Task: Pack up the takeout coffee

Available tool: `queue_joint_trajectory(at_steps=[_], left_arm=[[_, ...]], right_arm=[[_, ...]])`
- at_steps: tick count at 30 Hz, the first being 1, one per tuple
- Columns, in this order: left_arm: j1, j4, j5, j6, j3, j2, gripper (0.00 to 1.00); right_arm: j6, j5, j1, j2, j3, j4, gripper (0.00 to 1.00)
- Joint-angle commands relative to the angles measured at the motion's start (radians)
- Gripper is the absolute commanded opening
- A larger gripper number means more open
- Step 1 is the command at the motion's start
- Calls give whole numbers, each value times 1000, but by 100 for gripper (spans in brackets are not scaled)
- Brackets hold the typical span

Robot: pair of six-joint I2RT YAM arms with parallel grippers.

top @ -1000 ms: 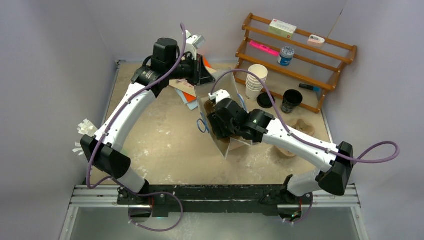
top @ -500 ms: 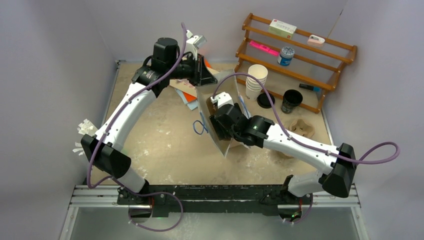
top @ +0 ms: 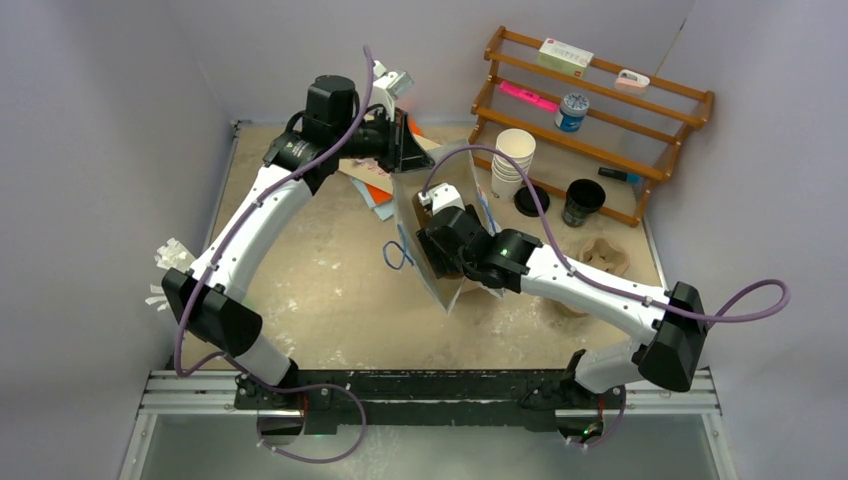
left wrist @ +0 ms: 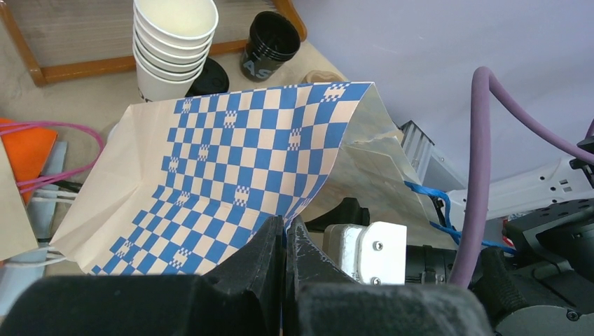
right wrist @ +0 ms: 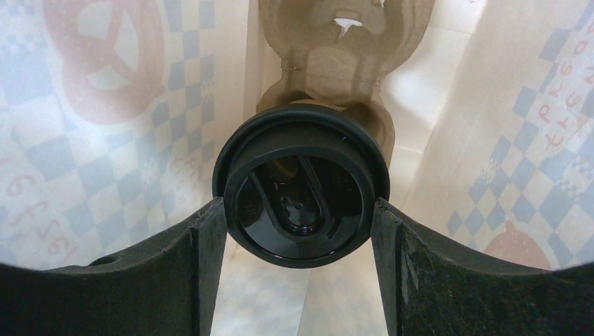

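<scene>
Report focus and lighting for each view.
Top external: even light, soft shadows, all sharp. Left wrist: checkered bag crisp, left pincer soft up close. Right wrist: bag walls washed out by light shining through, black-lidded cup shows faint sheen, right pincer dark.

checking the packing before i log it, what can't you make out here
Right wrist view: the black cup shows only its lid, hiding its body and whether it sits in the carrier.
Top view: the paper bag and right arm hide that cup.
Left wrist view: the left gripper covers the bag edge it pinches.
</scene>
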Motion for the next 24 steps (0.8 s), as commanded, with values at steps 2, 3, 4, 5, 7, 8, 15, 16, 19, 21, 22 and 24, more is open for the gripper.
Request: queue_joint_trajectory(at_steps=[2, 3, 4, 5, 7, 8, 15, 16, 19, 21, 22, 24], left_arm=[[-1, 6, 30, 39, 48, 9, 0], [-1, 6, 30, 42, 49, 11, 0], [-1, 5, 31, 45, 52, 13, 0], [-1, 1, 30, 49, 56, 14, 0], [-1, -8, 28, 59, 63, 18, 0], [-1, -10, 27, 62, 65, 18, 0], [-1, -9, 18, 68, 65, 24, 0], [-1, -8, 18, 69, 64, 25, 0], [-1, -1, 19, 66, 62, 24, 0], [-1, 6, 23, 63, 58, 24, 0], [-1, 8, 26, 62, 57, 25, 0], [-1, 14, 32, 57, 54, 24, 0]], right_arm=[[-13, 39, -2, 10, 38, -54, 31], [-8, 38, -2, 11, 40, -66, 31], [-5, 35, -2, 12, 45, -79, 31], [-1, 36, -2, 13, 51, -94, 31], [6, 41, -2, 8, 69, -124, 31], [6, 41, -2, 5, 74, -133, 31], [22, 26, -2, -6, 111, -183, 31], [23, 22, -2, -6, 113, -190, 31], [27, 9, -6, -5, 106, -183, 31], [24, 3, -11, -1, 97, -166, 31], [19, 5, -12, 2, 93, -154, 31], [10, 7, -19, 7, 87, -129, 31]])
